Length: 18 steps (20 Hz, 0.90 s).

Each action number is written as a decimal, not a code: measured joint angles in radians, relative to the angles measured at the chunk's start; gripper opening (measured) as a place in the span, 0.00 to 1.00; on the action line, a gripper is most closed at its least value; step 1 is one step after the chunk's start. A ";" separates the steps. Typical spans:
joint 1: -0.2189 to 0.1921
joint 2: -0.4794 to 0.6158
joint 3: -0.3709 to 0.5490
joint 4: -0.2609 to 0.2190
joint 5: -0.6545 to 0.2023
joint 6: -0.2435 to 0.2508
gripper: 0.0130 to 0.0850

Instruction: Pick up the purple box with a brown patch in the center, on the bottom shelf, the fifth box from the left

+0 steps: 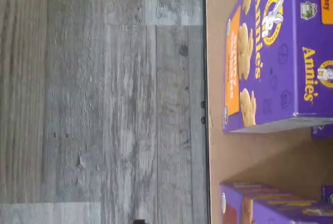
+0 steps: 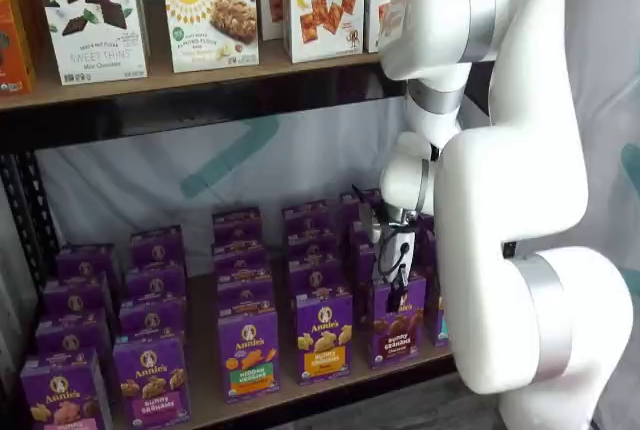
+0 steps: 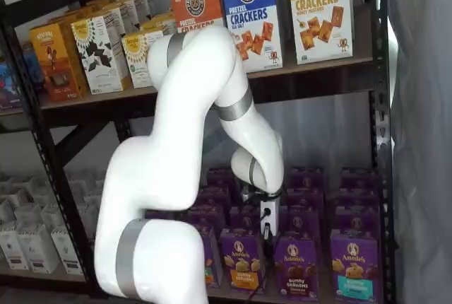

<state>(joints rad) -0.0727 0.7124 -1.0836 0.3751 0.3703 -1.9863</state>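
The purple box (image 2: 395, 324) with dark brown crackers and a brown band stands at the front of the bottom shelf (image 2: 300, 393), and it also shows in the other shelf view (image 3: 295, 266). My gripper (image 2: 396, 272) hangs in front of it, below its top, apart from it; it shows in both shelf views (image 3: 267, 232). Its fingers show as a dark shape with no plain gap, so I cannot tell their state. The wrist view shows the shelf board (image 1: 218, 151) and an orange-band purple carton (image 1: 270, 62), and part of the brown one at the bottom edge.
Rows of purple cartons fill the shelf: a yellow-orange one (image 2: 322, 336) to the left, a teal-band one (image 3: 353, 266) to the right. Cracker cartons (image 2: 325, 0) stand on the shelf above. Grey plank floor (image 1: 104, 104) lies in front. A black upright (image 3: 378, 141) stands at right.
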 joint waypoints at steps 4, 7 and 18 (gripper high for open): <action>0.005 0.028 -0.003 -0.049 -0.055 0.046 1.00; 0.015 0.049 -0.010 0.037 -0.088 -0.029 1.00; 0.017 0.116 -0.102 0.283 -0.115 -0.254 1.00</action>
<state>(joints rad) -0.0560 0.8280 -1.1856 0.6578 0.2550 -2.2405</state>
